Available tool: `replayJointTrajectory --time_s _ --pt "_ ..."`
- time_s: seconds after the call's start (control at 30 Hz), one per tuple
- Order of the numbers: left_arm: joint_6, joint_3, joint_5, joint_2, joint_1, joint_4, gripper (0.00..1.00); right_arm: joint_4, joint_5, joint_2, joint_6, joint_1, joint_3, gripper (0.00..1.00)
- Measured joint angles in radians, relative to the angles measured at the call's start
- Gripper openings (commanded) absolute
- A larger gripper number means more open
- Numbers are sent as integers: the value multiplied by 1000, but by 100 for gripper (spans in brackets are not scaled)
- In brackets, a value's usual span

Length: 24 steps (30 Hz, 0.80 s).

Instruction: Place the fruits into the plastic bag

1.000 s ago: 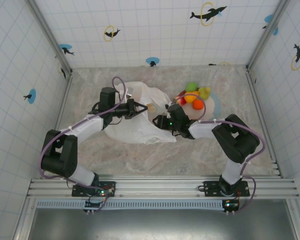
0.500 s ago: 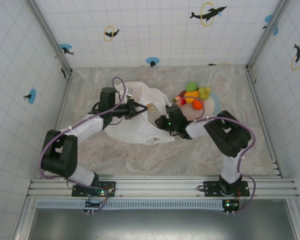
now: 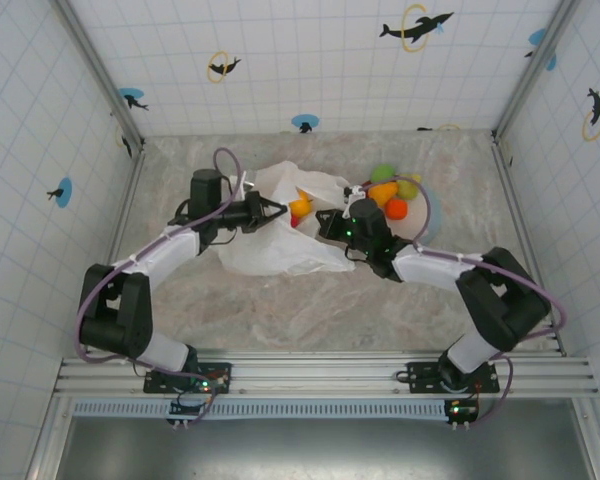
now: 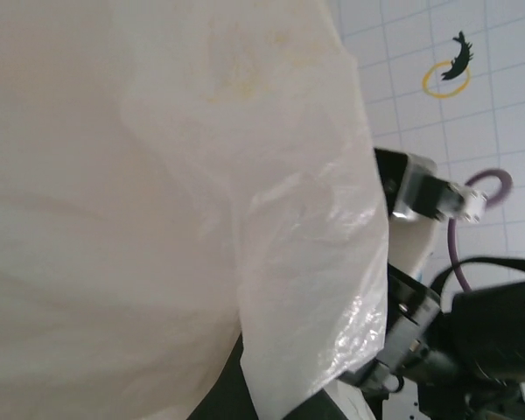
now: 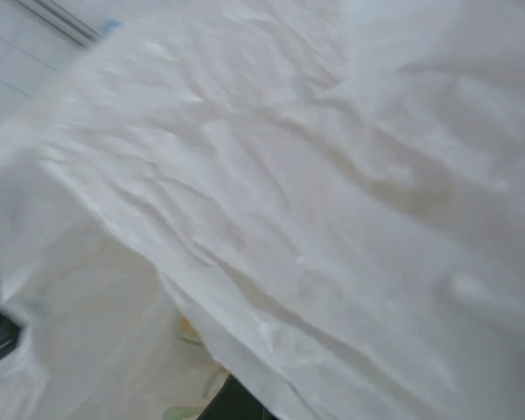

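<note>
The white plastic bag [image 3: 280, 240] lies mid-table with its mouth held apart between the two grippers. My left gripper [image 3: 271, 210] is shut on the bag's left rim. At the right rim, my right gripper [image 3: 329, 222] is shut on the film. An orange-yellow fruit [image 3: 300, 207] and a bit of red fruit [image 3: 294, 221] show inside the mouth. More fruits sit on the plate [image 3: 422, 218]: a green one [image 3: 383, 173], two orange ones [image 3: 383, 192], a yellow-green one [image 3: 408, 187]. Crinkled bag film [image 4: 157, 175] drapes over my left fingers, and bag film [image 5: 332, 175] covers my right fingers.
Tiled walls close in the table on three sides. Bare marble table [image 3: 310, 310] lies between the bag and the arm bases. The right arm's wrist [image 4: 437, 332] appears past the bag in the left wrist view.
Both grippers have moved toward the back wall with the bag's rim, and the mouth has spread. An orange-yellow fruit now shows inside it. The right arm's elbow swung out to the right.
</note>
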Motion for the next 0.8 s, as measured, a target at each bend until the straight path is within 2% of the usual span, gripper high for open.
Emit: replayJointTrajectory --time_s 0.23,0.5,0.6,0.8 --pt "7 124 -6 -38 55 -40 0 -53 58 -64 -41 40 0 0" --pt "-4 131 -21 -44 86 -39 0 -106 106 -110 -83 55 -39 2" --pt "-3 106 -25 -44 86 -34 0 -117 96 -111 -93 50 -57 14" --pt "0 -3 -25 -42 86 -31 0 -182 -11 -117 -159 13 -78 49"
